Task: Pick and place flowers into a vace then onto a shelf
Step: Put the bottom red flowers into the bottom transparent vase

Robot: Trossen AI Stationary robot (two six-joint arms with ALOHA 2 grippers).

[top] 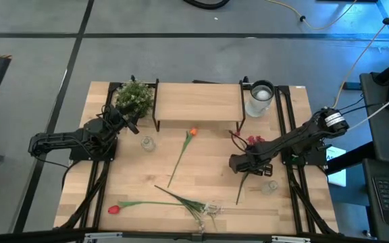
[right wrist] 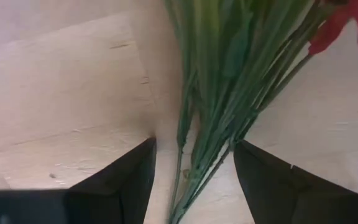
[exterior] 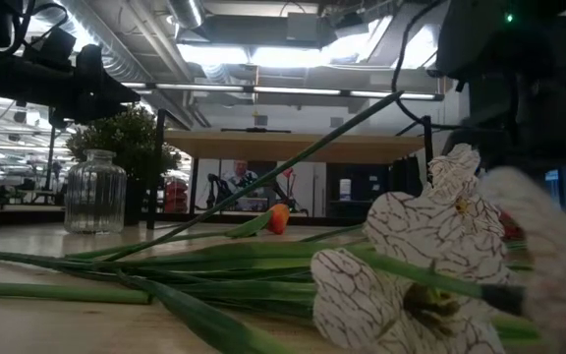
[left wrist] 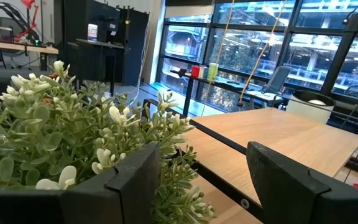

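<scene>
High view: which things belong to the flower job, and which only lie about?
Job: orange tulip, red tulip, red spray between the open right claw, white sprig, shelf, small vase.
Lying about: potted plant, big jar, small jar.

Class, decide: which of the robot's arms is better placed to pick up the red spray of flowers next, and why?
The right. Its open gripper already straddles the red spray's stems, while the left gripper waits open by the potted plant, across the table.
</scene>
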